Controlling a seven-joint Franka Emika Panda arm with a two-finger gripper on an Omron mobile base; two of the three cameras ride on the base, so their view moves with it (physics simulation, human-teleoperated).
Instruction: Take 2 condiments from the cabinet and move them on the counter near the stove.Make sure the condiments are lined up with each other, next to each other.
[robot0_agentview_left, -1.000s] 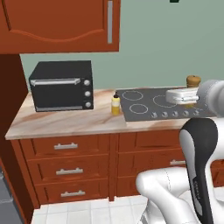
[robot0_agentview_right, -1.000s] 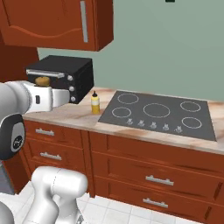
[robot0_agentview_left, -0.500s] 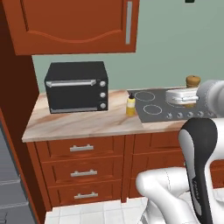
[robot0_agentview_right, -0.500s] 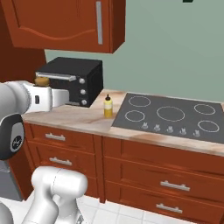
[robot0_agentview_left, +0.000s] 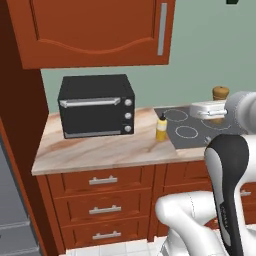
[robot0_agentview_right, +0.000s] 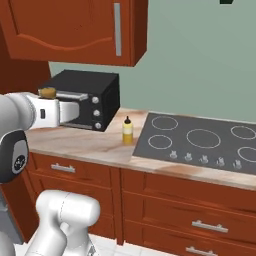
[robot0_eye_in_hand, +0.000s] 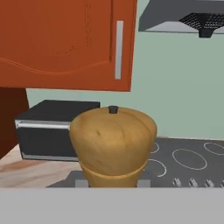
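Observation:
My gripper (robot0_agentview_left: 215, 111) is shut on the tan-brown wooden shaker (robot0_agentview_left: 220, 93), holding it upright in the air in front of the counter. From the right I see the shaker (robot0_agentview_right: 48, 92) poking up above the gripper (robot0_agentview_right: 51, 102). In the hand view the shaker (robot0_eye_in_hand: 113, 144) stands right before the lens between the fingertips. The yellow squeeze bottle (robot0_agentview_left: 161, 128) stands on the counter (robot0_agentview_left: 100, 147) just left of the stove; it is the yellow squeeze bottle (robot0_agentview_right: 127, 131) by the stove (robot0_agentview_right: 200, 140). The cabinet (robot0_agentview_left: 100, 30) has its door closed, with the silver handle (robot0_eye_in_hand: 118, 50) at its right edge.
A black toaster oven (robot0_agentview_left: 95, 105) takes up the back left of the counter (robot0_agentview_right: 85, 145). A grey range hood (robot0_eye_in_hand: 183, 17) hangs above the stove (robot0_eye_in_hand: 192, 159). A tall brown panel (robot0_agentview_left: 20, 150) bounds the counter at the left. Drawers run below.
The whole picture has shifted right and grown: the base has driven left and closer to the counter. The arm holds the shaker in the same pose.

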